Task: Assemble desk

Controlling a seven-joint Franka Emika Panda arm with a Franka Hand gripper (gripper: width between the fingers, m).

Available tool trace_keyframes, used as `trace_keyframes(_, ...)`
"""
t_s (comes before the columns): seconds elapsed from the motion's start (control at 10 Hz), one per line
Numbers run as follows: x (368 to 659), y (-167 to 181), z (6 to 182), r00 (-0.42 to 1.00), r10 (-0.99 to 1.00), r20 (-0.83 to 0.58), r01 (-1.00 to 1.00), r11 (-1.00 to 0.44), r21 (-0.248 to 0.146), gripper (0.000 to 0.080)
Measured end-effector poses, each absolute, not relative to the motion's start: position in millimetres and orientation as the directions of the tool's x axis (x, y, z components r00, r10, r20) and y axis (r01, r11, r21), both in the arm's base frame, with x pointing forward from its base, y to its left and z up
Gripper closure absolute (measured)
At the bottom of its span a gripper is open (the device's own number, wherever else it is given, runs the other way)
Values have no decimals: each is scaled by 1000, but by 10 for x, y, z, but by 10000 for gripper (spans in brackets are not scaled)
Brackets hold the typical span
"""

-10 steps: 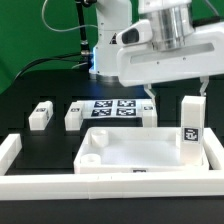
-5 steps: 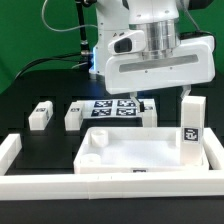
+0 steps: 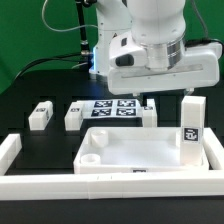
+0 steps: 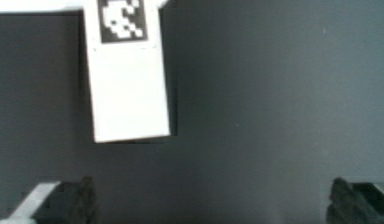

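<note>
The white tray-like tabletop [image 3: 140,150] lies at the front of the table. One leg [image 3: 190,122] stands upright in the tabletop's corner on the exterior view's right. Two legs [image 3: 40,115] [image 3: 75,115] lie on the black table at the left. Another leg [image 3: 150,111] lies behind the tabletop, under my hand. My gripper [image 3: 168,96] hangs open and empty above the table behind the tabletop. In the wrist view a tagged leg [image 4: 130,75] lies on the dark table, apart from my gripper [image 4: 210,205], and the fingertips [image 4: 56,203] stand wide apart.
The marker board [image 3: 112,108] lies behind the tabletop. Long white border bars [image 3: 100,187] frame the front and sides of the work area. The arm's base and cables stand at the back.
My hand has moved toward the exterior view's left and slightly lower, over the leg behind the tabletop. The parts have not moved.
</note>
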State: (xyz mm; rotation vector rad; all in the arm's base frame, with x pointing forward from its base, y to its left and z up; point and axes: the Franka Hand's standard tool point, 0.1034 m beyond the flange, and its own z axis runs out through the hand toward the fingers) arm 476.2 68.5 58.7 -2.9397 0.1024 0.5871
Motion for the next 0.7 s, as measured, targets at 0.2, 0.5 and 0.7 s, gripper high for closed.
trace_keyframes(0.2,4663,681,588,855,-28,-517,-110,-986,-128,151)
trace_keyframes(0.5,4501,593,388,718,-43,-694,-128,-989,-71,151)
trace_keyframes(0.7,4485,657,384,652,-32,-757,-119,-991,-60,151)
